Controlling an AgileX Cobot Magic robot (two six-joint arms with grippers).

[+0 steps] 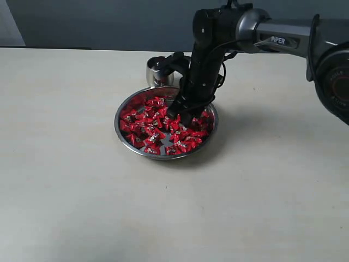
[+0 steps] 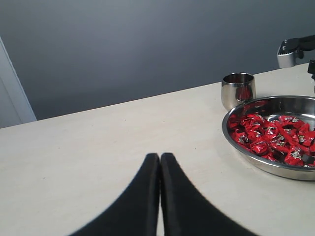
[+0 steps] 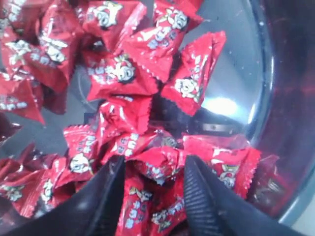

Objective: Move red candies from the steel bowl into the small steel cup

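Red candies [image 1: 152, 123] fill the steel bowl [image 1: 122, 134] at the table's middle. The small steel cup [image 1: 155, 71] stands just behind the bowl, touching or nearly touching its rim. My right gripper [image 1: 177, 117] reaches down into the bowl's right half. In the right wrist view it is open [image 3: 153, 160], fingertips pushed into the pile with a red candy [image 3: 157, 167] lying between them; the bowl's bare wall [image 3: 231, 83] shines beyond. My left gripper [image 2: 160, 156] is shut and empty above the bare table, with the cup [image 2: 238, 89], bowl [image 2: 246, 150] and candies [image 2: 268, 137] off to one side.
The pale table top [image 1: 65, 191] stretches wide around the bowl. The right arm [image 1: 283, 38] comes in from the upper right, passing beside the cup. A grey wall [image 2: 147, 44] stands behind the table. The left arm is outside the exterior view.
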